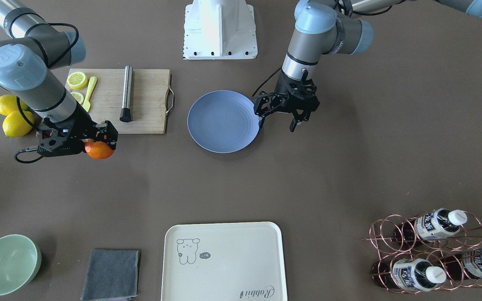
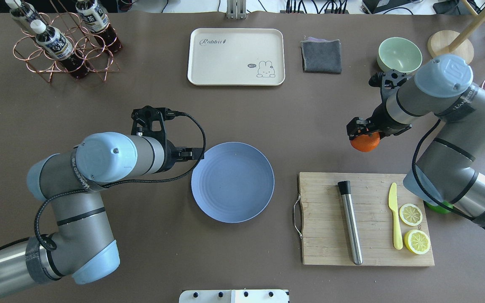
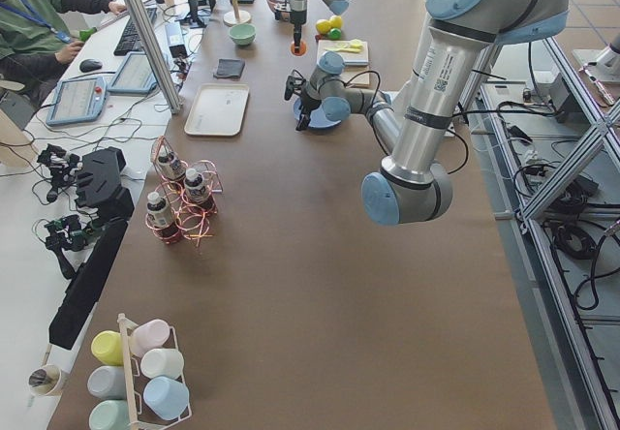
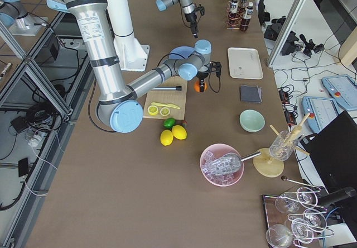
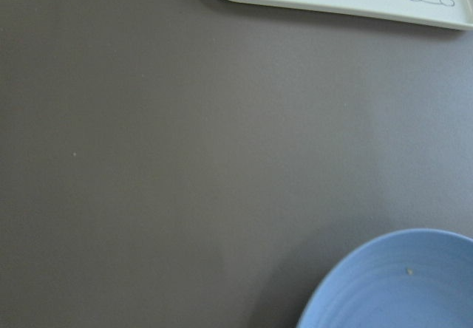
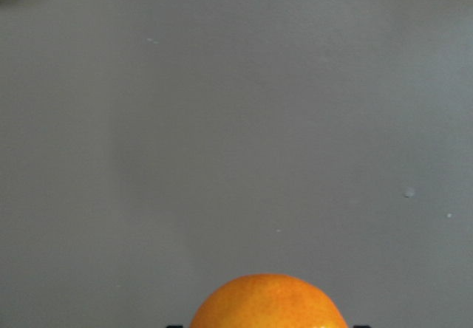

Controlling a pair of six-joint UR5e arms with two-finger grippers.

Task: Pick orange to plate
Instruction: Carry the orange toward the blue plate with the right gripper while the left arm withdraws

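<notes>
Seen from overhead, a copper wire rack [image 2: 61, 50] loaded with bottles is found at the far left corner of the worktop [image 2: 162, 252]. Nearer the robot, the left tool [image 1: 276, 124] is poised just beside the left rim of the plate [image 2: 233, 187], with its fingers spread apart and nothing gripped between them. The plate itself lies flat near the middle of the worktop, and a cream tray [image 2: 225, 63] is set beyond it at the far edge. A folded grey cloth [image 2: 321, 56] is placed to the right of the tray. A wooden cutting board [image 2: 326, 210] is laid to the right of the plate, and a metal rod [image 2: 350, 223], a yellow knife [image 2: 395, 219] and lemon slices [image 2: 411, 214] are carried on it. Just past the board's far edge, well apart from the plate, the orange [image 2: 365, 142] is clamped in the right tool [image 2: 362, 132]; the fruit is held clear of the worktop. A pale green bowl [image 2: 399, 54] is seen further back on the right.
</notes>
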